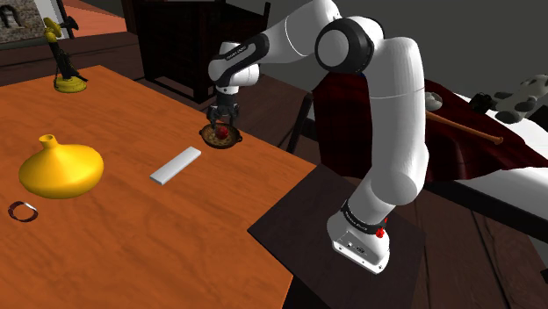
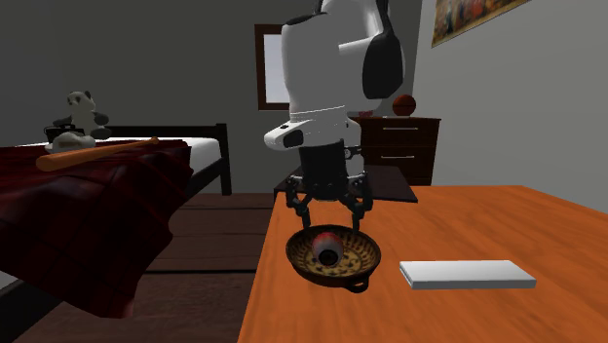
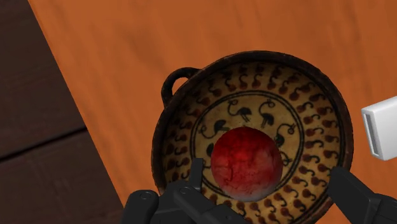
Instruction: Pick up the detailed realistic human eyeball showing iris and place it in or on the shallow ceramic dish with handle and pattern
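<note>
The eyeball (image 3: 247, 162) sits in the dish (image 3: 299, 89), on the table (image 1: 132, 255). In the shoulder view, the block (image 1: 176, 165) lies at eight o'clock from the dish.
</note>
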Available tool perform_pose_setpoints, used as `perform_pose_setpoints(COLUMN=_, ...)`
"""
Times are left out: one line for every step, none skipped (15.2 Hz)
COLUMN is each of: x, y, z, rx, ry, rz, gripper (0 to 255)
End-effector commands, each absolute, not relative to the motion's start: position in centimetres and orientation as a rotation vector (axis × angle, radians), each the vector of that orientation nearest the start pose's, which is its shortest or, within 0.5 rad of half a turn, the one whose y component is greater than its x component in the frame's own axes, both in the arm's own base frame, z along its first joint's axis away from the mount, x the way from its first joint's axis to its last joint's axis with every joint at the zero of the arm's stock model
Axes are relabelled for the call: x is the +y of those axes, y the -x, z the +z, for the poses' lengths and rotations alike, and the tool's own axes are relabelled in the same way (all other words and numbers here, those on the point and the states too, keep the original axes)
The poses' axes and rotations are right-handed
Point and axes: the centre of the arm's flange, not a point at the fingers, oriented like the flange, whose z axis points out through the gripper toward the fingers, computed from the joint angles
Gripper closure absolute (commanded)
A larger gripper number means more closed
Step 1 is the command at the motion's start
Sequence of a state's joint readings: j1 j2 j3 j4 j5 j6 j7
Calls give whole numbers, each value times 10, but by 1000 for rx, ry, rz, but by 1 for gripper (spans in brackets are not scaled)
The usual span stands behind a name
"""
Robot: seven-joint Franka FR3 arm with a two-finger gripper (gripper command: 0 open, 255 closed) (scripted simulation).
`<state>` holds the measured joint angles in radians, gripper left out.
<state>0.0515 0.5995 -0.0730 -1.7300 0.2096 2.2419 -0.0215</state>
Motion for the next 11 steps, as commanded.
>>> perform_pose_setpoints(x=-6, y=-662, z=243, rx=191, ry=3015, rz=123, gripper=0)
perform_pose_setpoints(x=-7, y=-663, z=256, rx=191, ry=3015, rz=123, gripper=0)
perform_pose_setpoints(x=-9, y=-664, z=269, rx=191, ry=3015, rz=123, gripper=0)
perform_pose_setpoints(x=-10, y=-664, z=279, rx=191, ry=3015, rz=123, gripper=0)
perform_pose_setpoints(x=-10, y=-664, z=279, rx=191, ry=3015, rz=123, gripper=0)
perform_pose_setpoints(x=-10, y=-664, z=279, rx=191, ry=3015, rz=123, gripper=0)
perform_pose_setpoints(x=-10, y=-664, z=279, rx=191, ry=3015, rz=123, gripper=0)
perform_pose_setpoints(x=-10, y=-664, z=279, rx=191, ry=3015, rz=123, gripper=0)
perform_pose_setpoints(x=-10, y=-664, z=279, rx=191, ry=3015, rz=123, gripper=0)
perform_pose_setpoints(x=-10, y=-664, z=279, rx=191, ry=3015, rz=123, gripper=0)
perform_pose_setpoints(x=-10, y=-664, z=279, rx=191, ry=3015, rz=123, gripper=0)
